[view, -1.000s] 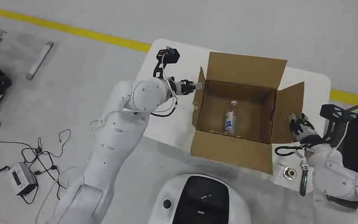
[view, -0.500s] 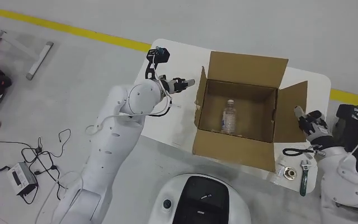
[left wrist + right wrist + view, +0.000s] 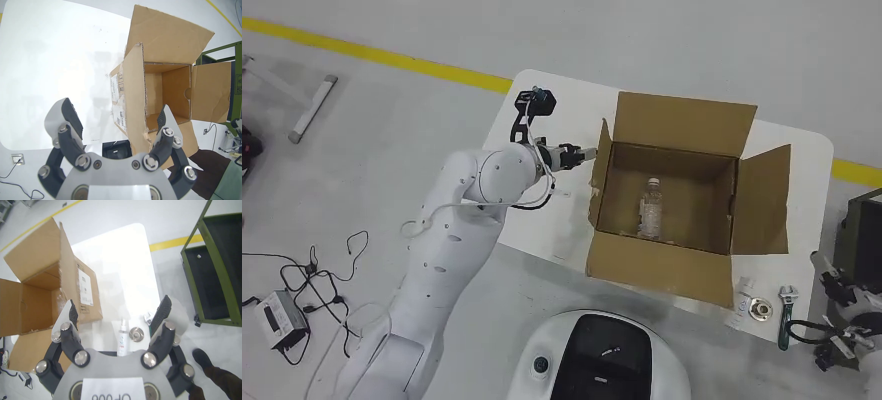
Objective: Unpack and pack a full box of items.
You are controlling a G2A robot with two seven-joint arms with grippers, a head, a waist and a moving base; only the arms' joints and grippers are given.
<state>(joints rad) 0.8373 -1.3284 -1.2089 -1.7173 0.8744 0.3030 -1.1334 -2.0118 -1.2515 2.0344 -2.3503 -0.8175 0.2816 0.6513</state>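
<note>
An open cardboard box (image 3: 627, 262) stands in the middle of the white table (image 3: 542, 215). A clear plastic bottle (image 3: 649, 208) lies on its floor. My left gripper (image 3: 582, 155) hovers open just outside the box's torn left flap (image 3: 135, 94), and in its own wrist view the left gripper (image 3: 117, 113) has nothing between its fingers. My right gripper (image 3: 118, 311) is open and empty, held beyond the table's right front corner. Below it lie a small spray bottle (image 3: 122, 338), a round metal fitting (image 3: 136, 334) and a wrench (image 3: 148, 319).
The spray bottle (image 3: 739, 305), fitting (image 3: 760, 309) and wrench (image 3: 785, 315) sit along the table's front right edge. A green metal cart (image 3: 213, 275) stands on the floor to the right. Bare tabletop lies left of the box.
My right arm has pulled back from the box's right flap, down and off the table's right front corner. The left gripper backed off slightly, then returned beside the left flap.
</note>
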